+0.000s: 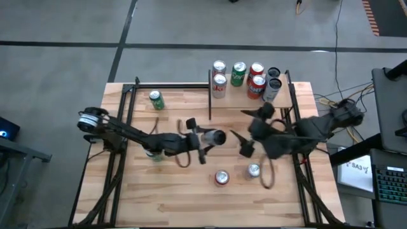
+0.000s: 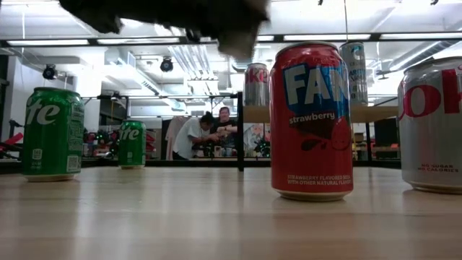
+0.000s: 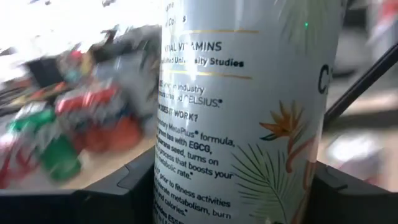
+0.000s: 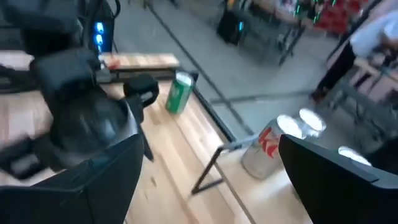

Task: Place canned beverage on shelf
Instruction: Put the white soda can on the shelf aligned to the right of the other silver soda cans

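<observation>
My left gripper (image 1: 205, 140) is over the table's middle, shut on a white canned beverage (image 1: 214, 136) with palm-leaf print (image 3: 249, 112). My right gripper (image 1: 242, 144) stands open just to the right of that can, clear of it, with nothing between its fingers (image 4: 205, 180). The shelf (image 1: 238, 102), a light wood board with black posts, is at the back, just right of the middle, and bears several cans (image 1: 256, 77) standing on their bases. In the low view my left gripper is only a dark blur at the top (image 2: 173, 14). My left gripper pinches the white can's side wall (image 3: 186, 186) between its two fingers (image 3: 106, 193), one on each side. The fingers come level from the table's left and lie across the can. The can is lifted clear of the table, somewhat tilted.
A green can (image 1: 156, 100) stands at the far left and another (image 1: 152, 156) under the left arm. A red Fanta can (image 1: 222, 177) and a silver can (image 1: 254, 170) stand near the front edge. A black shelf post (image 1: 210, 95) rises just beyond the held can.
</observation>
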Robot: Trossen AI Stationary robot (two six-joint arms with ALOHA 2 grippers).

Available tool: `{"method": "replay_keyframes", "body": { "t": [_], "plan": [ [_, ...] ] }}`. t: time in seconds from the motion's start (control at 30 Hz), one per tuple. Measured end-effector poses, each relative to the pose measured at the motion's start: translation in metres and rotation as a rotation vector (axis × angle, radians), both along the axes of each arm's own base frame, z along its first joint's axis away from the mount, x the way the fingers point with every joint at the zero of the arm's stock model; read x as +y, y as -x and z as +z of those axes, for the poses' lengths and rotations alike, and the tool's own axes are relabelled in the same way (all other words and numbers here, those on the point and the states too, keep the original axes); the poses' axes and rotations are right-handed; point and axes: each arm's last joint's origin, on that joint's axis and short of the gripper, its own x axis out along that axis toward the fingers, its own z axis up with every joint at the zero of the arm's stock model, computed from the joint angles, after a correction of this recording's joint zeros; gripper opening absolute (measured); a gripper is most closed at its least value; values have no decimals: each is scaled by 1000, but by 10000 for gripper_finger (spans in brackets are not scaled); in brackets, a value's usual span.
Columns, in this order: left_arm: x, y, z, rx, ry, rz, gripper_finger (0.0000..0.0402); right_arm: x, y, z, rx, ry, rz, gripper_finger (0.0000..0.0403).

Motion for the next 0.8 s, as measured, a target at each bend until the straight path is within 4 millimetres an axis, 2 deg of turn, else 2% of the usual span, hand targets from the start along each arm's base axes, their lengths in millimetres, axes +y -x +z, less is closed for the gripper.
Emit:
{"method": "replay_keyframes", "body": {
  "t": [0.07, 0.17, 0.23, 0.37, 0.57, 0.8],
  "plan": [
    [-2, 11, 9, -90, 18, -76, 232, 6, 11, -5, -32, 28, 30, 362],
    [-2, 26, 19, -227, 31, -173, 232, 16, 18, -25, -54, 83, 109, 363],
    [-2, 31, 23, -291, 35, -202, 232, 21, 15, -45, -82, 126, 149, 363],
    [-1, 31, 20, -279, 31, -199, 232, 28, 2, -73, -193, 216, 181, 363],
    [3, 29, 18, -270, 11, -173, 232, 31, -8, -75, -420, 238, 310, 363],
    [7, 29, 19, -279, 29, -119, 232, 29, -25, -66, -446, 236, 298, 364]
  ]
}}
